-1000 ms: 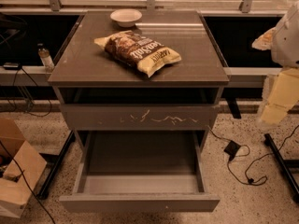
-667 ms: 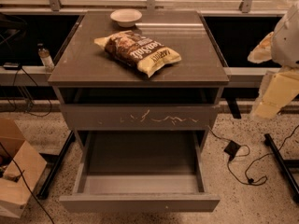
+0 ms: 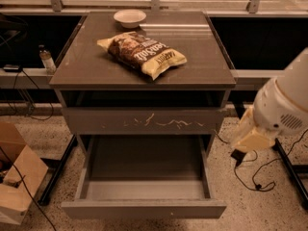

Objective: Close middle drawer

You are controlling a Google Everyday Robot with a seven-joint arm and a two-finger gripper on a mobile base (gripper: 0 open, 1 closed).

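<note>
The middle drawer [image 3: 144,209] is pulled far out of the grey cabinet, below the closed drawer front with pale scratch marks [image 3: 144,121]. Its plain flat front faces me and its grey inside [image 3: 144,163] holds nothing. My arm comes in from the right edge as a large white housing [image 3: 284,105]. My gripper [image 3: 249,137] is the cream part at its lower end, hanging right of the cabinet at about the height of the open drawer's right side wall and apart from it.
A chip bag [image 3: 144,52] and a white bowl [image 3: 129,17] lie on the cabinet top. A small bottle [image 3: 46,59] stands on the left ledge. A cardboard box [image 3: 14,177] sits on the floor at left, and cables [image 3: 255,179] and a black stand leg at right.
My arm has moved down and left, closer to the cabinet's right side. The drawer has not moved.
</note>
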